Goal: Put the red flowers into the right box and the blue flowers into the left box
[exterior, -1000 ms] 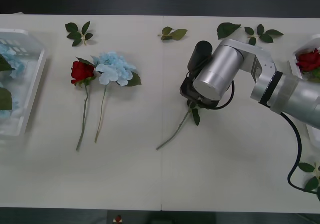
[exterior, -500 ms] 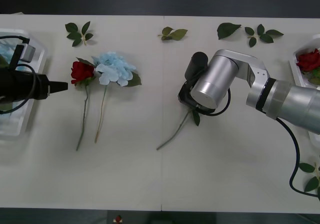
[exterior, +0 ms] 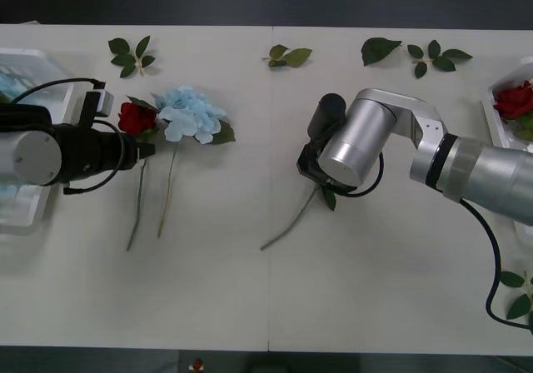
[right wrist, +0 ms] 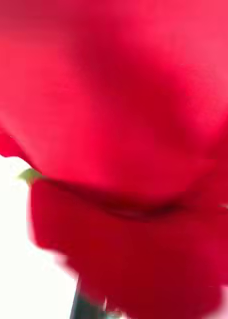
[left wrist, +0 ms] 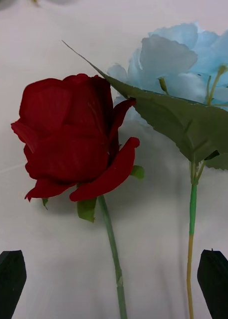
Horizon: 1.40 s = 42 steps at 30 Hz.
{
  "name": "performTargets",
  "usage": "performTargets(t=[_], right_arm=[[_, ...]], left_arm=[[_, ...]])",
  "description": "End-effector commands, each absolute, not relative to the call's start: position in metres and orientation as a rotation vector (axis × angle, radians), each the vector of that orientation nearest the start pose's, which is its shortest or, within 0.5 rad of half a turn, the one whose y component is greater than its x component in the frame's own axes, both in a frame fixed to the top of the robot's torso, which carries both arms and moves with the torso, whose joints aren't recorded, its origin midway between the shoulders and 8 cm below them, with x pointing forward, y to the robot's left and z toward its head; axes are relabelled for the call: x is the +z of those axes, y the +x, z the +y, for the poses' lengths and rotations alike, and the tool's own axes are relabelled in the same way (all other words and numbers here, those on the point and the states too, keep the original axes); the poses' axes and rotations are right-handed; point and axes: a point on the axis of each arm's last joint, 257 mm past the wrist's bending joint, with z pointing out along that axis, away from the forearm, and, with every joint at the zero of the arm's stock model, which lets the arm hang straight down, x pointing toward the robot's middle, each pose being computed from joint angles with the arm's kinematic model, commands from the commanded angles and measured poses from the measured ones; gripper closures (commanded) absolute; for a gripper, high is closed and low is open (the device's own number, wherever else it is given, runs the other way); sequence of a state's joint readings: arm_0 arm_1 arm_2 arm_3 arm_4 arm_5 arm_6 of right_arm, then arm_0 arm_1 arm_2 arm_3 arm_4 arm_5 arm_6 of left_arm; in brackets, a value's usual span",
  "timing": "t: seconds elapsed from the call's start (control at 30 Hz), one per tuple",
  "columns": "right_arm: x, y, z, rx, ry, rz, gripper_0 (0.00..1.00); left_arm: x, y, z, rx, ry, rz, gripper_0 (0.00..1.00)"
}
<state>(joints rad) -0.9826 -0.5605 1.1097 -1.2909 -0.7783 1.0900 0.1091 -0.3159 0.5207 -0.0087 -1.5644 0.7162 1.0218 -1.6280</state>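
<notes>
Looking down at the white table, you are seeing your left pincer hovering near the left edge, its black fingers spread apart and gripping nothing, with the stem of a deep-red artificial rose lying between them. That rose is resting on the table just beside a fluffy pale-blue hydrangea cluster, one green leaf lying across both heads. The white ribbed plastic left box is sitting at the left edge, behind the left arm, with pale-blue petals showing inside it.

Your right pincer is pressing down near the middle of the table over a second red rose, whose thin green stem is trailing toward the front edge. This pincer is nearly closed. The shallow white right box is sitting at the right edge, holding another red rose. Loose green leaf sprigs are lying along the back edge.
</notes>
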Motion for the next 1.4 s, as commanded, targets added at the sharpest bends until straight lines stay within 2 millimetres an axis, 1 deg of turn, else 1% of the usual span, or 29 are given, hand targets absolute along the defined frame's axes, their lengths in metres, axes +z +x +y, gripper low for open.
performTargets(t=[0.03, 0.1, 0.2, 0.3, 0.33, 0.4, 0.43, 0.5, 0.53, 0.57, 0.6, 0.63, 0.67, 0.7, 0.73, 0.77, 0.83, 0.87, 0.9, 0.93, 0.97, 1.0, 1.03, 1.07, 1.1, 1.17, 1.2, 1.37, 1.4], right_arm=[[-0.317, 0.535, -0.094, 0.219, 0.507, 2.624, 1.00], [-0.316, 0.535, -0.094, 0.219, 0.506, 2.624, 1.00], [-0.300, 0.545, -0.099, 0.230, 0.494, 2.601, 1.00], [-0.268, 0.558, -0.112, 0.278, 0.476, 2.576, 1.00], [-0.263, 0.560, -0.118, 0.273, 0.467, 2.580, 1.00], [-0.240, 0.565, -0.147, 0.244, 0.393, 2.599, 1.00], [-0.234, 0.565, -0.155, 0.231, 0.367, 2.609, 1.00], [-0.207, 0.569, -0.192, 0.159, 0.252, 2.634, 1.00], [-0.201, 0.568, -0.201, 0.136, 0.218, 2.642, 1.00], [-0.184, 0.569, -0.227, 0.082, 0.159, 2.653, 1.00], [-0.176, 0.569, -0.236, 0.067, 0.136, 2.656, 1.00], [-0.162, 0.570, -0.256, 0.036, 0.087, 2.661, 1.00], [-0.151, 0.570, -0.274, 0.002, 0.038, 2.666, 1.00], [-0.148, 0.569, -0.284, -0.017, 0.014, 2.671, 1.00], [-0.148, 0.569, -0.284, -0.017, 0.014, 2.671, 1.00], [-0.134, 0.567, -0.317, -0.087, -0.080, 2.672, 1.00], [-0.123, 0.563, -0.355, -0.165, -0.147, 2.671, 1.00], [-0.119, 0.563, -0.366, -0.193, -0.153, 2.667, 1.00], [-0.115, 0.563, -0.385, -0.241, -0.173, 2.660, 1.00], [-0.112, 0.562, -0.400, -0.282, -0.191, 2.656, 1.00], [-0.108, 0.562, -0.420, -0.340, -0.206, 2.646, 1.00], [-0.106, 0.562, -0.429, -0.365, -0.217, 2.639, 1.00], [-0.102, 0.563, -0.449, -0.422, -0.232, 2.626, 1.00], [-0.101, 0.562, -0.461, -0.457, -0.242, 2.620, 1.00], [-0.100, 0.562, -0.472, -0.492, -0.253, 2.616, 1.00], [-0.099, 0.562, -0.497, -0.575, -0.268, 2.602, 1.00], [-0.097, 0.563, -0.508, -0.606, -0.268, 2.593, 1.00], [-0.097, 0.563, -0.565, -0.747, -0.191, 2.544, 1.00], [-0.098, 0.564, -0.573, -0.774, -0.190, 2.531, 1.00]], left_arm=[[-0.253, 0.561, 0.274, -0.164, 0.222, 2.270, 0.00], [-0.258, 0.561, 0.273, -0.136, 0.234, 2.275, 0.00], [-0.265, 0.560, 0.270, -0.097, 0.249, 2.285, 0.00], [-0.277, 0.558, 0.267, -0.088, 0.246, 2.305, 0.00], [-0.279, 0.558, 0.268, -0.088, 0.244, 2.309, 0.00], [-0.286, 0.558, 0.267, -0.094, 0.235, 2.312, 0.00], [-0.289, 0.558, 0.267, -0.092, 0.237, 2.315, 0.00], [-0.293, 0.559, 0.268, -0.088, 0.233, 2.315, 0.00], [-0.294, 0.558, 0.268, -0.089, 0.232, 2.317, 0.00], [-0.294, 0.559, 0.270, -0.084, 0.229, 2.318, 0.00], [-0.296, 0.558, 0.270, -0.083, 0.230, 2.320, 0.00], [-0.295, 0.559, 0.271, -0.078, 0.231, 2.319, 0.03], [-0.297, 0.558, 0.273, -0.074, 0.228, 2.323, 0.09], [-0.299, 0.558, 0.273, -0.072, 0.228, 2.327, 0.12], [-0.299, 0.558, 0.273, -0.072, 0.228, 2.327, 0.12], [-0.301, 0.557, 0.276, -0.064, 0.226, 2.333, 0.21], [-0.305, 0.557, 0.279, -0.054, 0.228, 2.338, 0.28], [-0.305, 0.557, 0.280, -0.053, 0.225, 2.338, 0.30], [-0.306, 0.557, 0.281, -0.046, 0.227, 2.341, 0.34], [-0.306, 0.557, 0.282, -0.042, 0.228, 2.340, 0.35], [-0.308, 0.557, 0.283, -0.035, 0.230, 2.343, 0.37], [-0.308, 0.556, 0.284, -0.033, 0.229, 2.344, 0.38], [-0.309, 0.556, 0.287, -0.023, 0.230, 2.347, 0.43], [-0.310, 0.556, 0.287, -0.020, 0.231, 2.348, 0.50], [-0.311, 0.556, 0.288, -0.016, 0.231, 2.349, 0.63], [-0.312, 0.556, 0.289, -0.012, 0.231, 2.352, 0.94], [-0.312, 0.556, 0.289, -0.012, 0.231, 2.352, 0.99], [-0.305, 0.559, 0.283, -0.034, 0.226, 2.337, 1.00], [-0.301, 0.561, 0.281, -0.041, 0.225, 2.329, 1.00]])
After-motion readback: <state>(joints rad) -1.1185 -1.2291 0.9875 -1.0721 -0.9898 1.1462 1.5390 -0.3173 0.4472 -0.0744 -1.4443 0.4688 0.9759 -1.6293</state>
